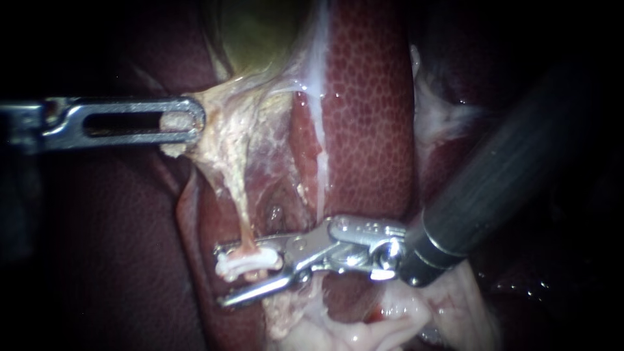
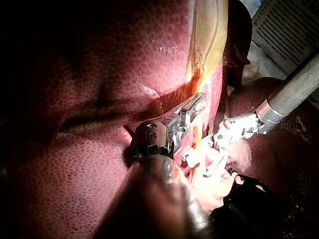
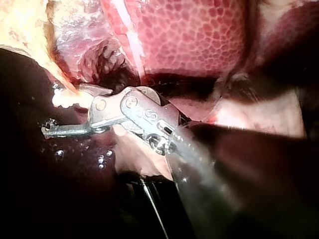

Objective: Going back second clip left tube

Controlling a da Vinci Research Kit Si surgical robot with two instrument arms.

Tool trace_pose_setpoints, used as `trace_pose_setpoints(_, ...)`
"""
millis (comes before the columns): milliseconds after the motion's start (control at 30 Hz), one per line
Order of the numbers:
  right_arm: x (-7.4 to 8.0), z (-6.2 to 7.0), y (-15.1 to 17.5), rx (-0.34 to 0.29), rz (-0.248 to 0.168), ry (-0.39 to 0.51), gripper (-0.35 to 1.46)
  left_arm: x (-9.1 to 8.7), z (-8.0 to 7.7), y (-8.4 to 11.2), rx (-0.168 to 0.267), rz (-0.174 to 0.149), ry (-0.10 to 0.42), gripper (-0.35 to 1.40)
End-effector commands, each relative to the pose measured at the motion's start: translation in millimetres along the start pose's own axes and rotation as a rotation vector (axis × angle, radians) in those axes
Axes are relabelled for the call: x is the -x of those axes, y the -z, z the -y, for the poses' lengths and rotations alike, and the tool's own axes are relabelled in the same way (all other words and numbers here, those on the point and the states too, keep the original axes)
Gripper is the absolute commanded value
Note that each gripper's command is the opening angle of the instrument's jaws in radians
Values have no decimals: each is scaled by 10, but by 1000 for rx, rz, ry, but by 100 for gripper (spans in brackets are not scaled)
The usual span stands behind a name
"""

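One white clip [image 1: 250, 263] sits across the left tube [image 1: 242, 218], low centre, right instrument [image 1: 221, 275] gaping wide around it holding nothing, left instrument [image 1: 192, 123] clamped on pale tissue [image 1: 221, 123] above; tube looks thin, slick, tearable, so I'd hold that tissue instead

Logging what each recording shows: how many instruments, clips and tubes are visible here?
Slender steel instruments with jaws: 2 (left instrument, shut on pale tissue; right instrument, open)
Small white clip, on the tube: 1
Thin pale orange tube: 1
Whitish tube, to the right of it: 1
Total: 5
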Motion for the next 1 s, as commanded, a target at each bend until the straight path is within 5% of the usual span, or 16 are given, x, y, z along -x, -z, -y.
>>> trace_pose_setpoints(33, -1, 0, 2, 1, 0, 4, 60, 0, 0, 0, 0, 0, 0, -35)
trace_pose_setpoints(467, -6, -10, 52, 22, -7, 23, 60, 0, 0, 2, 0, 0, 0, -35)
trace_pose_setpoints(633, -15, 1, 94, 36, -11, 41, 60, 0, 0, 3, 0, 0, 0, -35)
trace_pose_setpoints(1000, -71, 35, 186, 98, -5, 95, 60, 0, -1, 2, 0, 0, 0, -35)
